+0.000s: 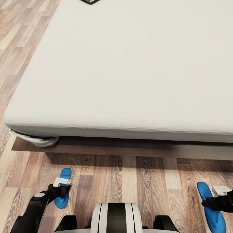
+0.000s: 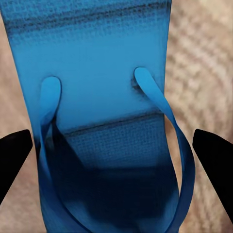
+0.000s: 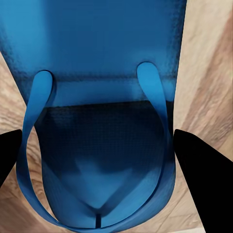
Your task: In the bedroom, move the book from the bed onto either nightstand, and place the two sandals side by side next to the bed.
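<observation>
Nearest the robot's base, both arms reach down over the wood-plank floor (image 1: 123, 181), one to each sandal. Left gripper (image 1: 63, 183) sits over the left sandal (image 1: 64, 191), which it holds off the floor, toe toward the base; the left wrist view shows its fingers (image 2: 14, 155) spread wide, one on each side of the sole (image 2: 97, 73), gripping the sandal at the strap region. Right gripper (image 1: 223, 194) hangs at the right sandal (image 1: 210, 207); in the right wrist view its fingers (image 3: 199, 165) are likewise spread, flanking the looped straps (image 3: 155, 107), already gripping the sandal. Judgement on handling: each sandal looks thin, light and somewhat flexible, with soft thong straps that would give under pressure; the sole probably bends if lifted from one end. The best hold seems to be across the sole's width near the strap anchors, roughly mid-length, so it hangs level. The surface looks textured, so slip is likely low. The two sandals are well apart, one at either side of the base, both near the bed's foot edge. Beyond them stands the dark frame (image 1: 129, 149), then the bed (image 1: 129, 74) with its pale mattress. At the far edge a dark corner shows, perhaps the book (image 1: 90, 1), too cropped to confirm.
</observation>
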{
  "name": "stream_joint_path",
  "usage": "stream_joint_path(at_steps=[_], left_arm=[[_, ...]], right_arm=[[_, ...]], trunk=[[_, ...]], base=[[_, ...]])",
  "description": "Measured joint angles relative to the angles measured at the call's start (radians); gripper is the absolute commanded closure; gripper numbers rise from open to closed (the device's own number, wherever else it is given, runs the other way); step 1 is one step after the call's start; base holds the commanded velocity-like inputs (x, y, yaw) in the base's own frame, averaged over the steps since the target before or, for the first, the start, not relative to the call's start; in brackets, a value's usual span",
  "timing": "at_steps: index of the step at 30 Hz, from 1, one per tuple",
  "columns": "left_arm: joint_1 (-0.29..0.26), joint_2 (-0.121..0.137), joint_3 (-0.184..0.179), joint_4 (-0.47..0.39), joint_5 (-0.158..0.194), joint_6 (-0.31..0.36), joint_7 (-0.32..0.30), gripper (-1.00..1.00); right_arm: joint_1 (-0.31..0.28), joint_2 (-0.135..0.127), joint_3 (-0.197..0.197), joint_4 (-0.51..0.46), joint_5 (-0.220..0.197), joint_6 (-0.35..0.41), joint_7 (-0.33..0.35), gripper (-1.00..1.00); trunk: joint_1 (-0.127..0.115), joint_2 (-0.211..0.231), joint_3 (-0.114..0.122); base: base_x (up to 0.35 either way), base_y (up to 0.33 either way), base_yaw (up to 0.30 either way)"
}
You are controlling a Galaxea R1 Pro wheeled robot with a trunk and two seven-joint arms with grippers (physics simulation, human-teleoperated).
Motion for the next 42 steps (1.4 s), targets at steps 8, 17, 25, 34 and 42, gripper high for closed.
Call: stream_joint_path(at_steps=[8, 17, 25, 34, 42], left_arm=[[0.000, 0.000, 0.000, 0.000, 0.000, 0.000, 0.000, 1.00], [0.000, 0.000, 0.000, 0.000, -0.001, 0.000, 0.000, 1.00], [0.000, 0.000, 0.000, 0.000, 0.000, 0.000, 0.000, 1.00], [0.000, -0.001, 0.000, 0.000, 0.000, 0.000, 0.000, 1.00], [0.000, -0.001, 0.000, 0.000, 0.000, 0.000, 0.000, 1.00]], right_arm=[[0.000, 0.000, 0.000, 0.000, 0.000, 0.000, 0.000, 1.00], [0.001, 0.000, 0.001, 0.000, 0.000, 0.000, 0.000, 1.00], [0.000, 0.001, 0.001, 0.000, 0.000, 0.000, 0.000, 1.00], [0.000, 0.001, 0.001, 0.000, 0.000, 0.000, 0.000, 1.00], [0.000, 0.001, 0.001, 0.000, 0.000, 0.000, 0.000, 1.00]], trunk=[[0.002, -0.001, -0.015], [0.003, -0.002, -0.027], [0.004, -0.002, -0.031], [0.005, -0.003, -0.043], [0.006, -0.003, -0.050]], base=[[0.000, 0.000, 0.000], [0.000, 0.000, 0.000], [0.000, 0.000, 0.000], [0.000, 0.000, 0.000], [0.000, 0.000, 0.000]])
